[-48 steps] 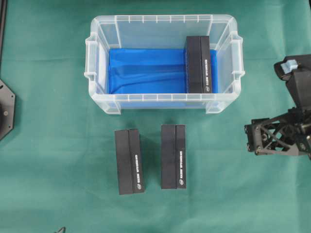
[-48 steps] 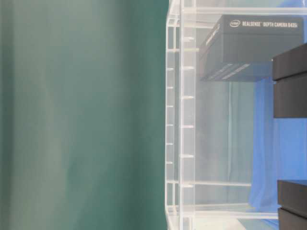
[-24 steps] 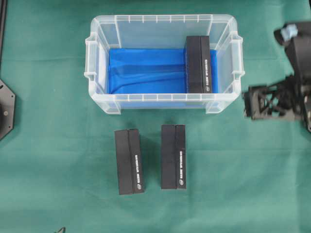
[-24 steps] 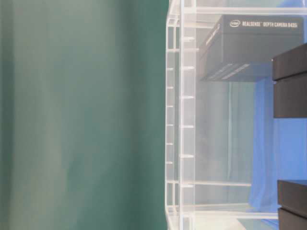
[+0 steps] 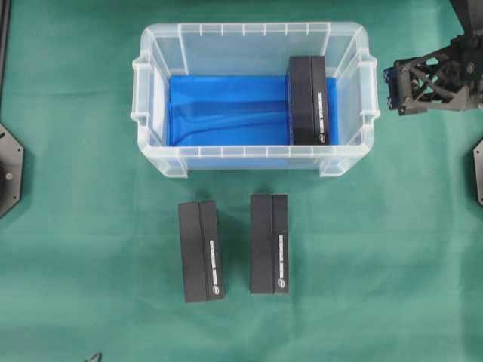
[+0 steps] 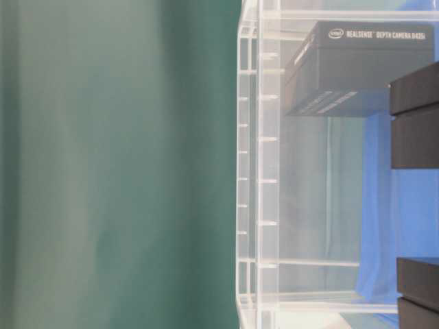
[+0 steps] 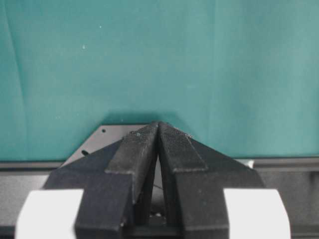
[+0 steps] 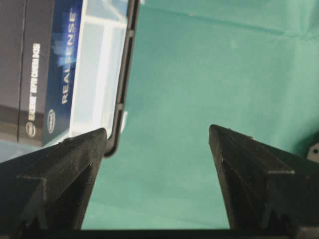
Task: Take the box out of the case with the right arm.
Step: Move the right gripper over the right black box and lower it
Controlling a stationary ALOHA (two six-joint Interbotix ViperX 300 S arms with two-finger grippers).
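The right gripper (image 8: 157, 144) has its jaws spread wide just outside the case (image 5: 367, 113). The left gripper (image 7: 158, 130) is closed, empty. Farther in, the box (image 5: 309, 99) lies inside the case's right end.

black box (image 5: 308, 99) lying in clear case (image 5: 253, 160), right end, on blue lining
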